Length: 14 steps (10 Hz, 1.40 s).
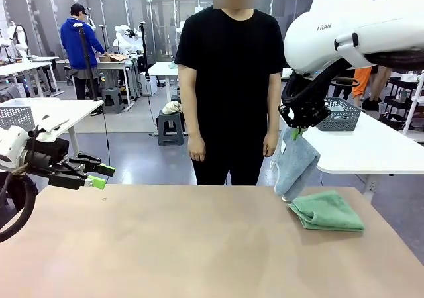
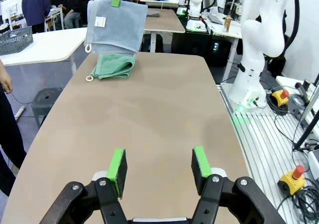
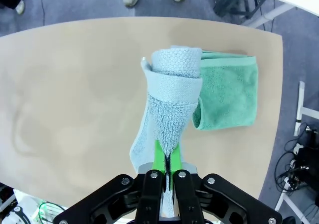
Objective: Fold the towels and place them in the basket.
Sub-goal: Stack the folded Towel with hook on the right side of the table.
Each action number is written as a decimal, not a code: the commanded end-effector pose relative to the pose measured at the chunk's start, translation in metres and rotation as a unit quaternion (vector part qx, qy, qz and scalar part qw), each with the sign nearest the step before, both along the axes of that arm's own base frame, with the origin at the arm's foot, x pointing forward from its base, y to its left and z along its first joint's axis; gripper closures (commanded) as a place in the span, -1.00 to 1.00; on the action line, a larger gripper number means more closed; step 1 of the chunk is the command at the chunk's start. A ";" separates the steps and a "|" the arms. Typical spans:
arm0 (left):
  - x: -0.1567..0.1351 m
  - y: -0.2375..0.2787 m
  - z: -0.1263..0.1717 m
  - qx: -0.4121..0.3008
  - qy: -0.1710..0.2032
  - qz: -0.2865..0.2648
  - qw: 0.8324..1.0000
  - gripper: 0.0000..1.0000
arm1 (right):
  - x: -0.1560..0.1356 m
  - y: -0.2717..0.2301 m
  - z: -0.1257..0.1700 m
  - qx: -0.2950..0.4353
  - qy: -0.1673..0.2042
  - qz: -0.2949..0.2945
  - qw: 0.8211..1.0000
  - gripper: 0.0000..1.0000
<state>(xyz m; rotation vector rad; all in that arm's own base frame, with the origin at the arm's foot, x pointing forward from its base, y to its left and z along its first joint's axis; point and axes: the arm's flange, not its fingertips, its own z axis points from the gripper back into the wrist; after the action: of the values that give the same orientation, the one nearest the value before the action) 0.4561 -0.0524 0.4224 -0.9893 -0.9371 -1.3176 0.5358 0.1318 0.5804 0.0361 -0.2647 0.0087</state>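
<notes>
The pale blue-grey towel [image 1: 295,167] hung long axis vertical above the table's [image 1: 199,245] far right, pinched at its top edge by the right gripper [image 1: 296,134], which pointed straight down. The folded green towel [image 1: 326,211] lay flat below it. The left gripper [image 1: 99,177] hovered level at the left, fingers apart.

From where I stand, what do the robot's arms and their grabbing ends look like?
The arms are smooth, rounded white shells; the right arm bears dark lettering and black cables beneath. Each end effector is black with two fingers tipped in bright green pads: the left end effector shows round pivot bolts, and the right end effector does too.
</notes>
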 end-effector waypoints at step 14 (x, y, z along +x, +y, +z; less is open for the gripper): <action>0.000 0.000 0.002 -0.006 -0.001 0.002 1.000 -0.35 | 0.042 -0.043 -0.130 0.014 0.044 0.018 0.999 0.90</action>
<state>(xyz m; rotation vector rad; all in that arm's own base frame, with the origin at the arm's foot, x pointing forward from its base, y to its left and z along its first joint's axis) 0.4561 -0.0524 0.4225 -0.9892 -0.9372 -1.3177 0.5704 0.0961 0.4474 0.0411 -0.1624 0.0222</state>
